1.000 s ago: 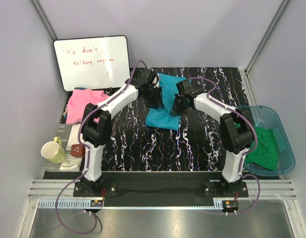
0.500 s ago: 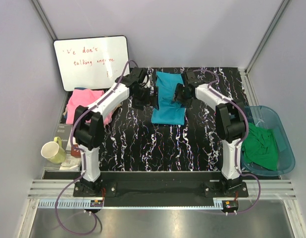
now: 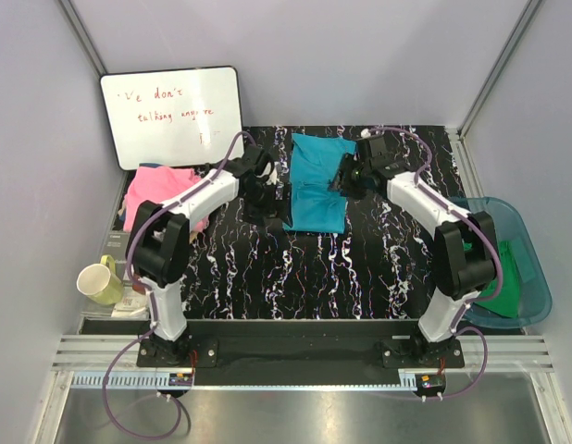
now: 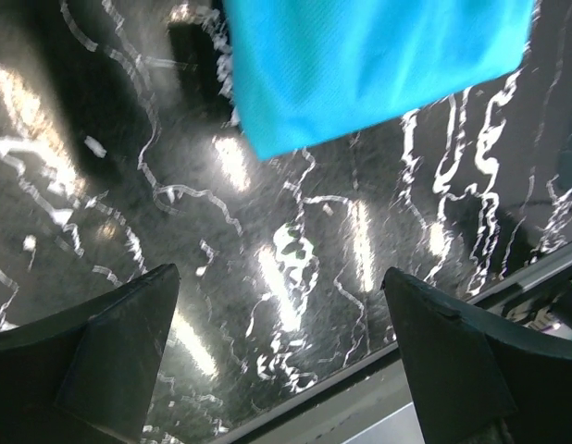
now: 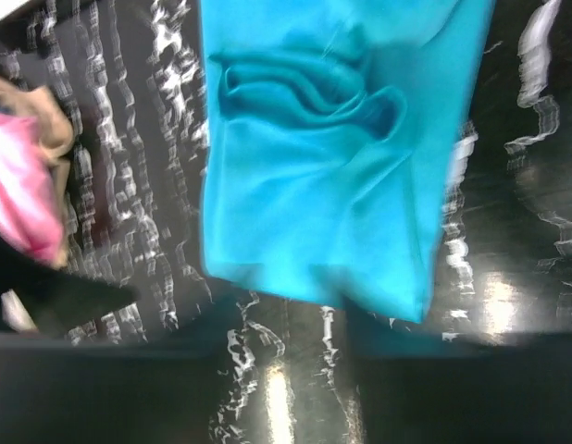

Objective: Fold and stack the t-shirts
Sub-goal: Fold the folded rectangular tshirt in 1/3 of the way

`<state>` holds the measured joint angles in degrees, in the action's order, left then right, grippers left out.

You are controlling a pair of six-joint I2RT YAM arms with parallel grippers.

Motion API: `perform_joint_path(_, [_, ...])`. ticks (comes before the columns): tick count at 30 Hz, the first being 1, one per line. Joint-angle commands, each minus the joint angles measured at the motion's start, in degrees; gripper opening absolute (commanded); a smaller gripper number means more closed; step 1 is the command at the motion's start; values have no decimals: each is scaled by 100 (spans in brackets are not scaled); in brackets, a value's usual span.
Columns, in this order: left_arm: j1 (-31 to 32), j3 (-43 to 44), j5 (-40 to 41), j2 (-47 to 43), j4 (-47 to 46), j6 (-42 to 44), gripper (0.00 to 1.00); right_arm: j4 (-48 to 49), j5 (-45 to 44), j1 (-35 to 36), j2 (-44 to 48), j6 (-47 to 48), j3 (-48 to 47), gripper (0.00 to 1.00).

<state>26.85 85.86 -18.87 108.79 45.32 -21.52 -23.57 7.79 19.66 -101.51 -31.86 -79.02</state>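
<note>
The teal-blue t-shirt (image 3: 316,183) lies folded in a narrow rectangle at the back middle of the black marbled table. It also shows in the left wrist view (image 4: 369,65) and, with wrinkles, in the right wrist view (image 5: 323,176). My left gripper (image 3: 266,191) is just left of it, open and empty (image 4: 281,356). My right gripper (image 3: 344,176) is at its right edge, open and empty (image 5: 295,370). The pink t-shirt (image 3: 156,192) lies at the table's left edge and shows in the right wrist view (image 5: 22,199). A green t-shirt (image 3: 508,273) lies in the tub.
A translucent blue plastic tub (image 3: 538,287) stands at the right, partly behind my right arm. A whiteboard (image 3: 172,116) leans at the back left. A yellow-green mug (image 3: 99,280) sits on books at the near left.
Both grippers let go of the teal-blue t-shirt and drew back to its sides. The shirt went from hanging crooked to lying flat and folded. My right arm swung right.
</note>
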Motion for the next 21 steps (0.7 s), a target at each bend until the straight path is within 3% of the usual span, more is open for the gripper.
perform_joint_path(1, [-4,307,-371,300,-542,-177,88,643,942,29,-254,-198,370,0])
perform_joint_path(3, [-4,535,-433,501,-533,-204,70,713,1319,38,-630,-224,265,0])
perform_joint_path(4, [-4,597,-433,546,-542,-204,69,722,1391,38,-781,-251,186,0])
perform_joint_path(11, [-22,607,-468,407,-454,-160,74,495,1358,20,-2431,-207,-1462,0])
perform_joint_path(17, [-31,212,-301,134,-436,-54,77,266,1286,-6,-2988,-242,-2730,0])
perform_joint_path(21, [-57,176,-257,177,-428,-54,78,213,1409,-76,-3146,-225,-3092,0])
